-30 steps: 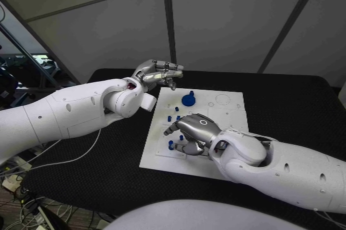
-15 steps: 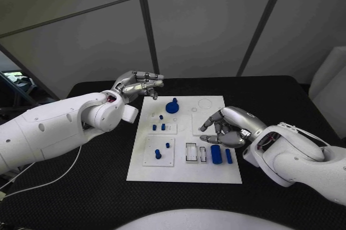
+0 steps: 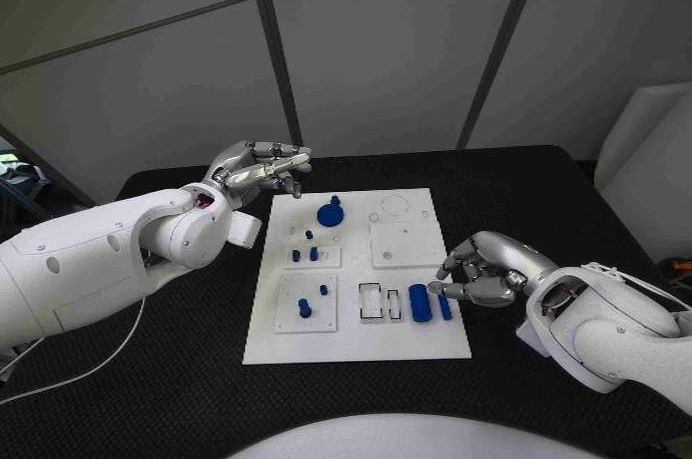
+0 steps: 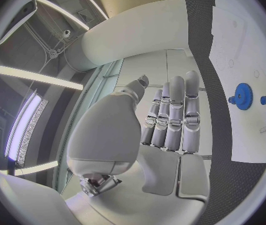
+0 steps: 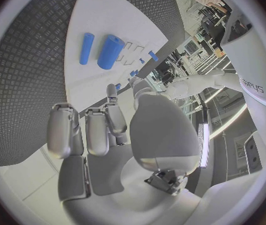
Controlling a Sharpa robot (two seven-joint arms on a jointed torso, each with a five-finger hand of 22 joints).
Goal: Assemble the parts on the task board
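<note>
Blue ridged gear (image 3: 330, 215) stands on the flat white task board (image 3: 411, 247).

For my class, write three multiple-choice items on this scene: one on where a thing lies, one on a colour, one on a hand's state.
1. The blue gear lies on the task board's
A near half
B far half
C outside

2. The two cylinders beside the right hand are
A blue
B red
C white

3. The left hand is
A holding the gear
B pressing the board
C holding nothing

Answers: 1 B, it sits toward the far edge. 2 A, both show blue. 3 C, its palm is bare, off the board.
</note>
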